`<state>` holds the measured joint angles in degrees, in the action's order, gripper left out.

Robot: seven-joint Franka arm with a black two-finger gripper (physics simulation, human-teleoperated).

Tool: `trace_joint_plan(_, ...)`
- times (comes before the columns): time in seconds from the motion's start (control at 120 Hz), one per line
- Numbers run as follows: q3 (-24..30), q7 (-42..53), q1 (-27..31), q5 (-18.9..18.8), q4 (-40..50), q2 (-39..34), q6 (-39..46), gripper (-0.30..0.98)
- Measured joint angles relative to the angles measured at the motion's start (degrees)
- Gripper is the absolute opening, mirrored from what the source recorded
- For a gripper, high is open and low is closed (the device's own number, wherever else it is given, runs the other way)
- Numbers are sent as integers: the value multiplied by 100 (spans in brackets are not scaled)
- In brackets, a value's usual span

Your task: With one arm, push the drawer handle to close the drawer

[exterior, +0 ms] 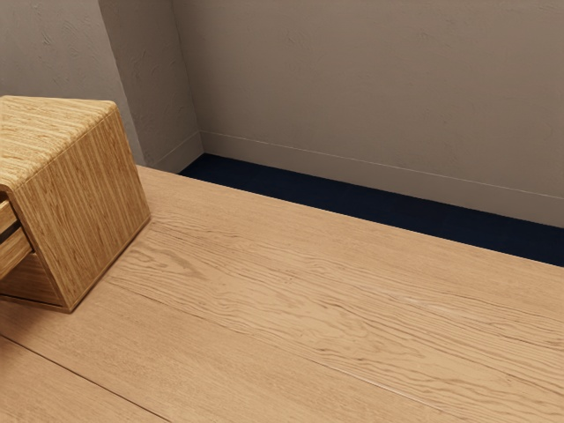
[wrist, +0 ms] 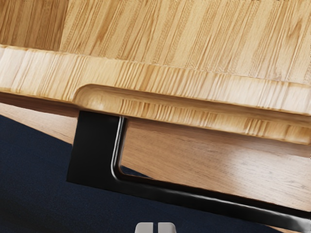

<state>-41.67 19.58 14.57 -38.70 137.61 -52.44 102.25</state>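
"Facing the drawer (wrist: 204, 92), where is its handle (wrist: 92, 150) from the pincer (wrist: 155, 227)?"

"Near the blunt grey tips, between them and the drawer front; I can't tell whether they touch."

"And the hand?"

"Over the drawer's front, looking down, slightly askew to the handle. The tips are nearly together, a thin slit between, holding nothing."

"Textures?"

"Glossy black, square-cornered handle; pale, streaky wood with a scooped groove. The drawer juts from a round-edged cabinet (exterior: 92, 203) on a grainy wooden table (exterior: 300, 308)."
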Motion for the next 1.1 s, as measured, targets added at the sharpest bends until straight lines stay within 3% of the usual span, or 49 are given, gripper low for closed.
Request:
trace_joint_plan(0.558,-128,79,-35,5,159,2,76,-10)
trace_joint_plan(1.1,-133,115,-248,66,14,719,449,-10)
